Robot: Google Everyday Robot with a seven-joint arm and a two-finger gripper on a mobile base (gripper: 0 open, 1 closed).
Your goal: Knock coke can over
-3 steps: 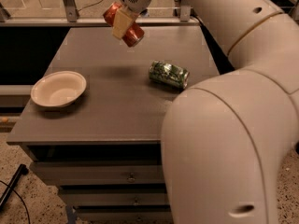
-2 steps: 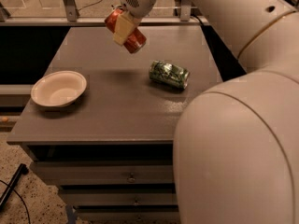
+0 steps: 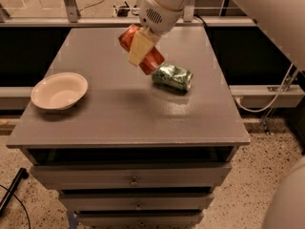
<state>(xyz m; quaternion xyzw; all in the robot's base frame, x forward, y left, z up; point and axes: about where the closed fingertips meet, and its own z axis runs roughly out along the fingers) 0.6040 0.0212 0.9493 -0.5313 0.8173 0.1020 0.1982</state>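
The red coke can (image 3: pixel 153 61) is held tilted in my gripper (image 3: pixel 141 47), above the grey table top (image 3: pixel 124 113). A cream finger (image 3: pixel 139 46) lies across the can's middle. The can hangs over the table's back centre, just left of the green and silver dented can (image 3: pixel 172 76), which lies on its side. The gripper is shut on the coke can. The can's silver top is hidden.
A white bowl (image 3: pixel 59 90) stands at the table's left side. The table has drawers (image 3: pixel 133 178) below its front edge. A rail and dark gap run behind the table. My arm's white shell fills the upper right and lower right corners.
The gripper has carried the coke can toward the dented green can. The arm has shifted so its shell blocks less of the table.
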